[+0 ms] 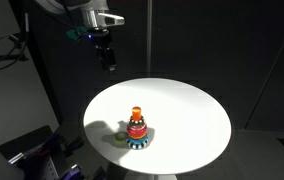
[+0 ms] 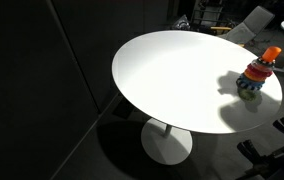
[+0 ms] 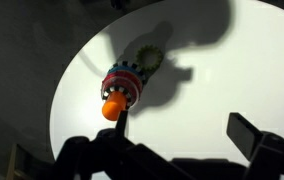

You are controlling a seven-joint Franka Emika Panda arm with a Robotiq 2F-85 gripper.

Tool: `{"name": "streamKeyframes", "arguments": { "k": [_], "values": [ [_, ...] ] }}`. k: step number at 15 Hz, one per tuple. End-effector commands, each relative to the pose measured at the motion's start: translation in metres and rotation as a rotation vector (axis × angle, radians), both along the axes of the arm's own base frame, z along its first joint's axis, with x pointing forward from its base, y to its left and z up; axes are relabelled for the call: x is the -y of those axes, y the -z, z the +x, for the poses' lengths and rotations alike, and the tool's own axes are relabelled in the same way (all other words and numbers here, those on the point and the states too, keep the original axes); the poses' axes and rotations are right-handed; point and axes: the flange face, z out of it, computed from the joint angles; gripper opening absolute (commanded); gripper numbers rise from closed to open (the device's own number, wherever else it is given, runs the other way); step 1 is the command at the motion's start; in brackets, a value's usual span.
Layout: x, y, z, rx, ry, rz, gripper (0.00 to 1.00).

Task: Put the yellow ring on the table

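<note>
Dark room, lit white table (image 1: 194, 108). Shows yellow ring (image 3: 148, 60) lying flat there, just beside stacking toy (image 1: 137, 128). Finds gripper (image 1: 108, 62) high above, spread open, empty. Looks like placing finished; calls only for staying clear of toy.

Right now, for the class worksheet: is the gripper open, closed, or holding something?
Gripper: open, holding nothing; it hangs above the table, apart from the stacking toy.
</note>
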Motion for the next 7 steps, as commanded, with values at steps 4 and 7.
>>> {"name": "streamKeyframes", "arguments": {
  "k": [4,7],
  "values": [
    [0.003,-0.024,-0.008,0.051,-0.003,0.024,1.00],
    [0.002,-0.020,-0.008,0.041,-0.006,0.020,1.00]
  ]
}}
